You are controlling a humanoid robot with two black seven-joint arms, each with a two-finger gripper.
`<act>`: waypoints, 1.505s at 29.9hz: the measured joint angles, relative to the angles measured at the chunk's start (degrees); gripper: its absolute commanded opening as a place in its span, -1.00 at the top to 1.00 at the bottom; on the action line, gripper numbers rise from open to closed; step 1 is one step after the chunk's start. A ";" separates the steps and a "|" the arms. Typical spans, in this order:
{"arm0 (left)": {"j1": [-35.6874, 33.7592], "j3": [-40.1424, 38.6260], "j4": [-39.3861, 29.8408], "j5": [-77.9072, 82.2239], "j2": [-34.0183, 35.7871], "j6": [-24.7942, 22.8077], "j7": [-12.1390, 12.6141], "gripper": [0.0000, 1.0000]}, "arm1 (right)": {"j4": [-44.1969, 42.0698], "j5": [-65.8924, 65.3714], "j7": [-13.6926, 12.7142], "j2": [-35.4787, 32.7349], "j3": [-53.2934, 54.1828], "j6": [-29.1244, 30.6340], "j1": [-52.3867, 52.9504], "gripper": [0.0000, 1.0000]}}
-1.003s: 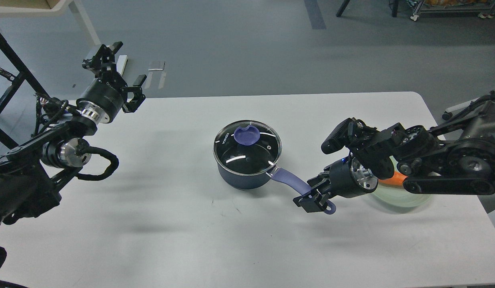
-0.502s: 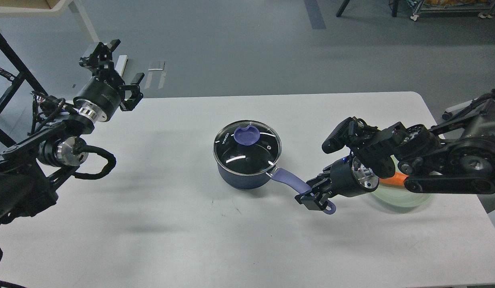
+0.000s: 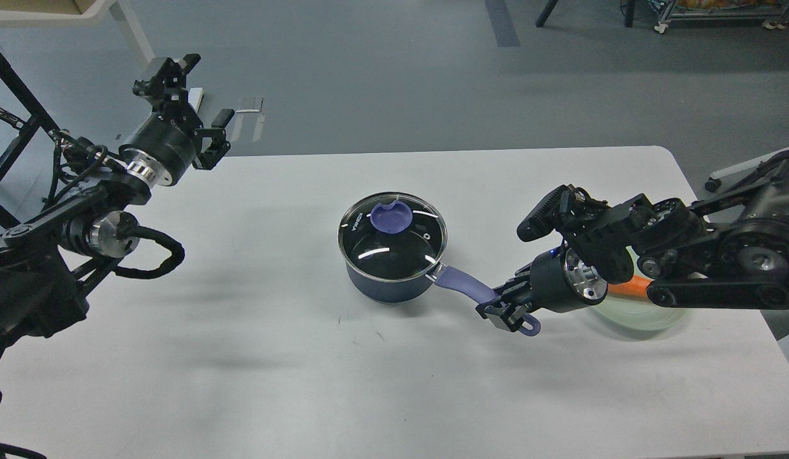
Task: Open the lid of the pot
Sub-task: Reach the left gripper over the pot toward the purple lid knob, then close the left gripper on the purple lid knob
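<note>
Sitting near the middle of the white desk (image 3: 254, 357), small dark blue saucepan (image 3: 384, 284) with long lavender-purple handle (image 3: 471, 293) pointing toward the right side. Still fully seated on its rim: round clear glass lid (image 3: 392, 236) with metal edge and purple knob (image 3: 389, 217), so the opening itself not yet begun. Right hand (image 3: 506, 309) clenched on the far end of the handle, just short of the hanging hole, apparently steadying the pan. Left hand (image 3: 193, 111) raised at the far left corner of the desk, well apart from pan and lid, fingers spread and grasping nothing. Behind the right arm, partly hidden, pale green glass plate (image 3: 643, 315) carrying an orange carrot (image 3: 627, 288), no part of the job. Judged progress: bracing done, everything else left. Remaining, by this reading: bringing the free left hand over the knob, closing on it, and lifting the lid clear of the pan while the handle is held firm.
</note>
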 measured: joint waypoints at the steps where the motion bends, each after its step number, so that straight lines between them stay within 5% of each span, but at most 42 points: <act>1: -0.49 0.02 -0.64 1.99 0.00 0.00 0.52 -0.98 | 0.01 0.01 -0.01 -0.11 -0.01 0.11 0.11 0.55; 6: -3.99 1.49 -3.68 15.12 -0.21 0.01 2.97 -0.98 | 0.01 0.03 -0.02 -0.29 -0.02 0.45 0.68 0.55; 19: -11.71 6.52 -10.46 58.28 -7.00 5.11 3.05 -0.98 | 0.13 0.73 0.08 -0.91 0.52 0.49 0.22 0.55; 25: -14.40 16.20 -10.43 71.74 -8.57 8.09 3.07 -0.96 | 0.09 0.81 0.08 -0.92 0.53 0.49 0.15 0.57; 45: -19.17 38.25 -3.90 84.39 -12.97 19.97 2.79 -0.90 | -0.06 0.82 0.18 -0.92 0.51 0.49 -0.15 0.57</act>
